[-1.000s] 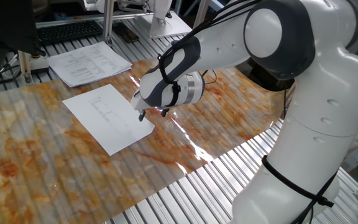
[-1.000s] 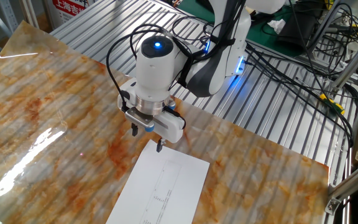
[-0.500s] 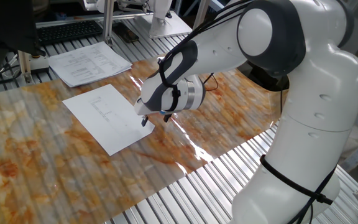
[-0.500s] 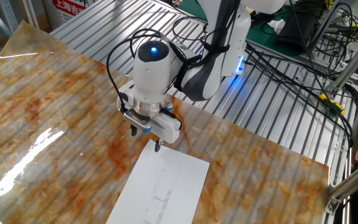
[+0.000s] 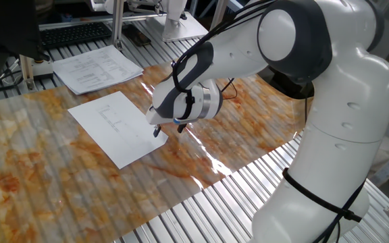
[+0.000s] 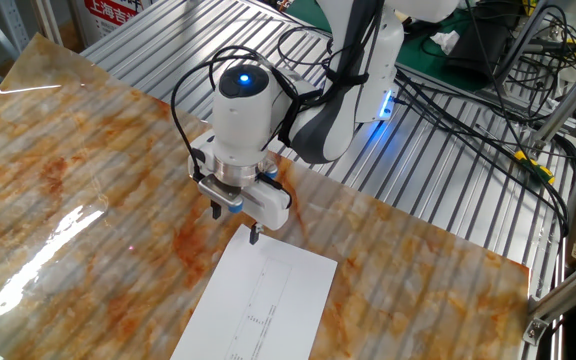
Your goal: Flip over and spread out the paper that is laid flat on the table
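Note:
The paper (image 5: 117,127) lies flat on the table (image 5: 59,175), a thin white sheet with a few faint lines of print facing up; it also shows in the other fixed view (image 6: 263,300). My gripper (image 5: 167,131) hangs low over the sheet's right edge, fingers pointing down. In the other fixed view the gripper (image 6: 235,223) stands open, one fingertip (image 6: 255,239) just over the paper's upper left corner and the other over the marbled sheet. Nothing is between the fingers.
A stack of printed pages (image 5: 96,67) lies at the back left on the metal slats, with a keyboard (image 5: 76,32) behind it. Cables (image 6: 468,100) run across the slats beyond the arm's base. The marbled sheet's edge (image 5: 242,172) drops to bare slats.
Over the last second the gripper sank slightly toward the paper's edge; since half a second ago it has barely moved. The paper has not shifted.

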Motion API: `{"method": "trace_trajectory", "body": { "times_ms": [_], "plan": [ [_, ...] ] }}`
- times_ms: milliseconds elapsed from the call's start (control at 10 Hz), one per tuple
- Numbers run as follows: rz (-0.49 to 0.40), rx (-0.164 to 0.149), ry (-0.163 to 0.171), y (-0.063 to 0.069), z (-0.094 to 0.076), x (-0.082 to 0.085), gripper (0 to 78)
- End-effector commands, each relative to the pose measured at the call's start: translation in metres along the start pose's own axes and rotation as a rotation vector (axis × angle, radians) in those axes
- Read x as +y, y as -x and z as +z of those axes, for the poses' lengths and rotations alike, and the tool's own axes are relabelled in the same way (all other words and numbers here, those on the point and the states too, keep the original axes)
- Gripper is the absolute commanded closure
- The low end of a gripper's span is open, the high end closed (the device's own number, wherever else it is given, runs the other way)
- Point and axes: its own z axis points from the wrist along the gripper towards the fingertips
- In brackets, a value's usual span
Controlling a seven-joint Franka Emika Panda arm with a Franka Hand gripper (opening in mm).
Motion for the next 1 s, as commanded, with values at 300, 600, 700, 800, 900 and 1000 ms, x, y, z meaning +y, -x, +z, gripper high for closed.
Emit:
{"method": "trace_trajectory", "body": {
  "times_ms": [300, 600, 700, 800, 900, 1000],
  "plan": [
    [0.024, -0.005, 0.008, -0.0023, -0.0022, 0.0033, 0.1],
    [0.044, -0.004, 0.0, -0.0037, -0.0026, 0.0043, 0.1],
    [0.043, -0.004, 0.001, -0.0037, -0.0026, 0.0043, 0.1],
    [0.042, -0.003, 0.001, -0.0037, -0.0026, 0.0043, 0.1],
    [0.039, 0.0, 0.001, -0.0037, -0.0026, 0.0043, 0.1],
    [0.042, 0.005, 0.006, -0.0037, -0.0026, 0.0043, 0.1]
  ]
}}
